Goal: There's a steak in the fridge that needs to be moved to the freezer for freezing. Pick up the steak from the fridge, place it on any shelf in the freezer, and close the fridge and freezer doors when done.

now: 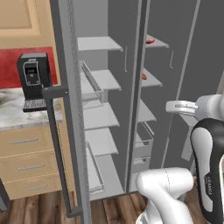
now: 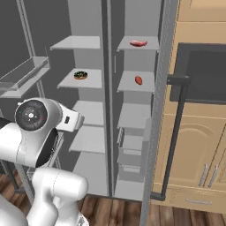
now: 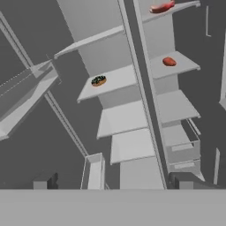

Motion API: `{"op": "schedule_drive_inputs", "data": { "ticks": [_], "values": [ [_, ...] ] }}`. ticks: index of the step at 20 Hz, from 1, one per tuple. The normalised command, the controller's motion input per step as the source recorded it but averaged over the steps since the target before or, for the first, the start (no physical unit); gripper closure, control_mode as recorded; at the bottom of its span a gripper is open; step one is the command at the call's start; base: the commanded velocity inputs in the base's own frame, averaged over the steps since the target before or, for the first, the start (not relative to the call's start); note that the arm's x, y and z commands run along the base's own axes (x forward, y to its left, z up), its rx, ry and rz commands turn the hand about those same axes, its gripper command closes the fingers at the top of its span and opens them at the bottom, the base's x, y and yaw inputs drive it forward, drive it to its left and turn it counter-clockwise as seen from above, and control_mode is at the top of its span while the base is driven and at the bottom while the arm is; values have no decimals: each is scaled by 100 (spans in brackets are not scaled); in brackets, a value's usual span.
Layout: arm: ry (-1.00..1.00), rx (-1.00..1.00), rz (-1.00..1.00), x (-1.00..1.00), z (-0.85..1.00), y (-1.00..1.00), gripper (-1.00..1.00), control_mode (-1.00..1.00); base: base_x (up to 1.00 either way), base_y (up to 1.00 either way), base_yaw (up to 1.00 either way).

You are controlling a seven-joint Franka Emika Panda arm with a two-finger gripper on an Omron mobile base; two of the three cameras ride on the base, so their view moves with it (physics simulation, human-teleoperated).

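Your gripper (image 3: 113, 184) is wide open and holds nothing. The steak (image 3: 161, 7) lies on the fridge's (image 2: 134, 117) top shelf, well apart, up and right of the fingertips (image 3: 45, 181).

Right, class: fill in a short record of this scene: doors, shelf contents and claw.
doors: both open
left compartment: doughnut on second shelf
right compartment: flat red piece, likely the steak, on top shelf; small red item on second shelf
claw: open, empty, short of the shelves
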Motion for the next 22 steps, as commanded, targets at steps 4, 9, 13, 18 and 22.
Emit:
{"op": "schedule_drive_inputs", "data": {
  "ticks": [4, 9, 13, 18, 22],
  "values": [
    [0, 0, 0, 0, 0, 0, -100, 100, -6, 0, 0],
    [0, 0, 0, 0, 0, 0, -100, 100, -55, -6, 0],
    [0, 0, 0, 0, 0, 0, -100, 100, -47, -3, 0],
    [0, 0, 0, 0, 0, 0, -100, 100, -1, 0, 0],
    [0, 0, 0, 0, 0, 0, -100, 100, -18, 0, 0]
  ]
}}
